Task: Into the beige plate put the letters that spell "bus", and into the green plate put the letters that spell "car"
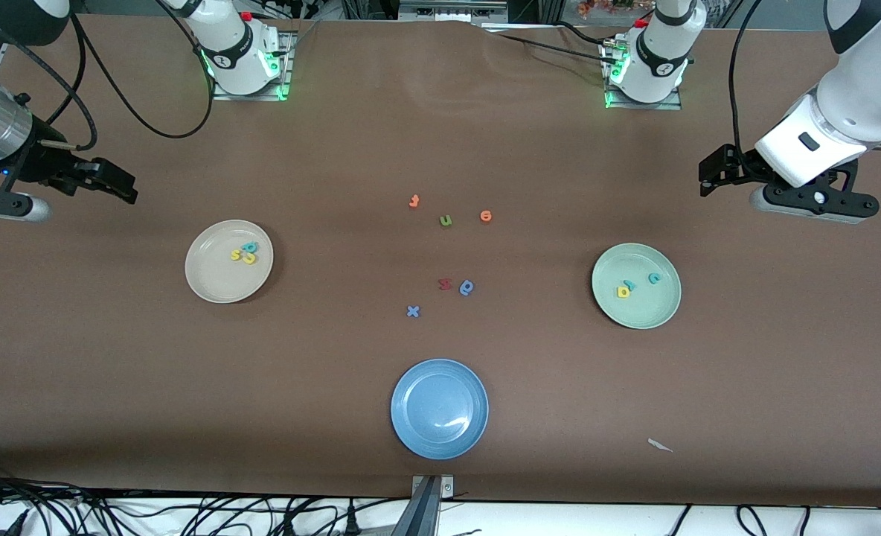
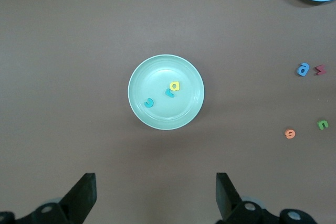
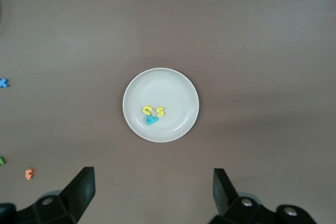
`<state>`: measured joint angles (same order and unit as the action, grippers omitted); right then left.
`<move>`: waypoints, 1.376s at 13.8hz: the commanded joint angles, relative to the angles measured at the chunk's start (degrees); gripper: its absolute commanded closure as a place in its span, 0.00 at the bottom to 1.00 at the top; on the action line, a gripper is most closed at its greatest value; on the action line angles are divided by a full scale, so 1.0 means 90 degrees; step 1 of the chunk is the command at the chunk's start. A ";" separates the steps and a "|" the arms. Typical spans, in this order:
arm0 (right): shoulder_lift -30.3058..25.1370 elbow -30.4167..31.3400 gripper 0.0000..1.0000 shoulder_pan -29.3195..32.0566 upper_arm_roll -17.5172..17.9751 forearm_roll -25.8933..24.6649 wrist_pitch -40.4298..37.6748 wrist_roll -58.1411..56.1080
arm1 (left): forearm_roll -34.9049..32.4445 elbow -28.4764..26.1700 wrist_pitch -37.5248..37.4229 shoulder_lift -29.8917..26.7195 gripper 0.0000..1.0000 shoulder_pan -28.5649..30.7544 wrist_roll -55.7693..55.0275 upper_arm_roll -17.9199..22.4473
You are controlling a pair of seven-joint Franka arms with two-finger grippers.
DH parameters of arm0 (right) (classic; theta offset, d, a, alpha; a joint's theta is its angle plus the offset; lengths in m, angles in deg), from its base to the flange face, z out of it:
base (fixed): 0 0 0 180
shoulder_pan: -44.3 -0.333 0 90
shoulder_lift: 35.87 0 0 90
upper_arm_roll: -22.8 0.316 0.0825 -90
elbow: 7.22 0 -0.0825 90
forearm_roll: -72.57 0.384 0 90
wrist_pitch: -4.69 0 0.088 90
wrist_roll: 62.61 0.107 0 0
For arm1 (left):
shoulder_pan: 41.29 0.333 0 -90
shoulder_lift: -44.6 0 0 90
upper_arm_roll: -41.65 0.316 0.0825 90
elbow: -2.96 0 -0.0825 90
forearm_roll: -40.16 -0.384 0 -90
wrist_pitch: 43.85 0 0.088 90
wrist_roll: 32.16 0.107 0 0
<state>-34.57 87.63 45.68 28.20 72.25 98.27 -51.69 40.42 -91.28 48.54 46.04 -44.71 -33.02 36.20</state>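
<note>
Nearest us, the round blue plate (image 1: 439,409) sits bare. We find the "bus" foam letters (image 1: 245,254) in the round beige plate (image 1: 210,286) and the "car" foam letters (image 1: 637,285) in the round mint-green plate (image 1: 652,313), so we judge sorting complete. Left claw (image 2: 156,195) and right claw (image 3: 153,192) hang wide and empty over the desk (image 1: 440,134) ends.

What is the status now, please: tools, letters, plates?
Left tool and right tool open, empty, waiting at table ends. Three letters in beige plate, three letters in green plate. Nothing in the way.
</note>
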 commanded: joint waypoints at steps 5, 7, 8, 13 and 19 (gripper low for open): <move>-0.0184 0.0018 0.01 0.0092 0.0122 0.0084 -0.0359 -0.0393 | 0.0166 0.0041 -0.0071 -0.0014 0.00 -0.0010 -0.0021 0.0010; -0.0067 -0.0050 0.00 0.0062 0.0103 0.0084 -0.0378 -0.0413 | 0.0166 0.0041 -0.0071 -0.0014 0.00 -0.0010 -0.0021 0.0010; 0.0001 -0.0147 0.00 0.0052 0.0103 0.0084 -0.0407 -0.0413 | 0.0166 0.0041 -0.0071 -0.0014 0.00 -0.0010 -0.0021 0.0010; 0.0334 -0.0666 0.00 0.0042 0.0122 0.0103 -0.0808 -0.0442 | 0.0166 0.0041 -0.0071 -0.0014 0.00 -0.0010 -0.0012 0.0010; 0.0334 -0.0666 0.00 0.0003 0.0132 0.0064 -0.0662 -0.0374 | 0.0166 0.0041 -0.0071 -0.0014 0.00 -0.0010 -0.0021 0.0010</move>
<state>-32.30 83.45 45.64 29.20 72.31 92.90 -54.66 40.42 -91.28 48.54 46.04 -44.71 -33.02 36.20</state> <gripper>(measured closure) 0.000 0.000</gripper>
